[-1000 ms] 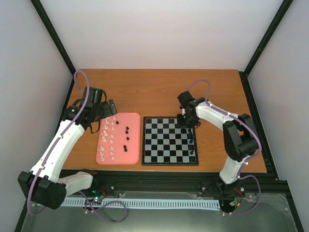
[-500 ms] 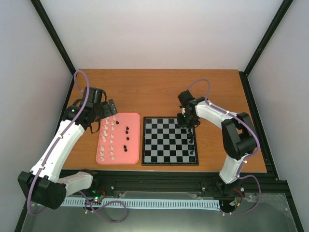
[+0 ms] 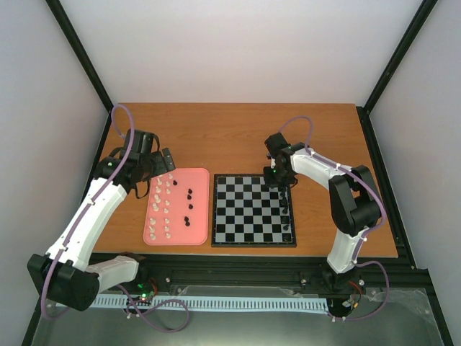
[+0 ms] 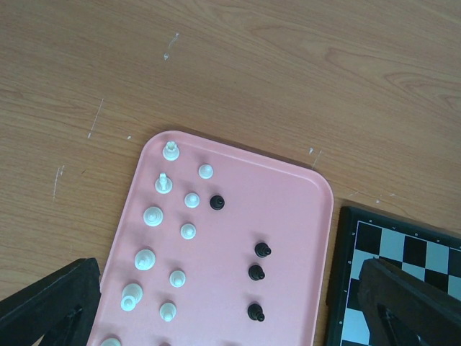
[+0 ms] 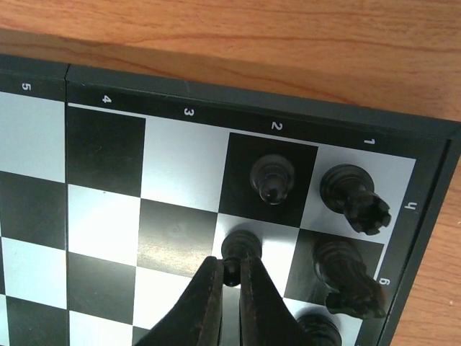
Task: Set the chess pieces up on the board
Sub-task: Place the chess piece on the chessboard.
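Chess pieces mostly sit on the pink tray, and a few black ones stand along the right edge of the board. The right tool is pinched tight on a black pawn over a white square, close to another pawn and a knight. I think it should set the pawn flat in the middle of that square, open only a little, then go straight up so it bumps nothing. The left tool is wide open over the tray, with nothing in it.
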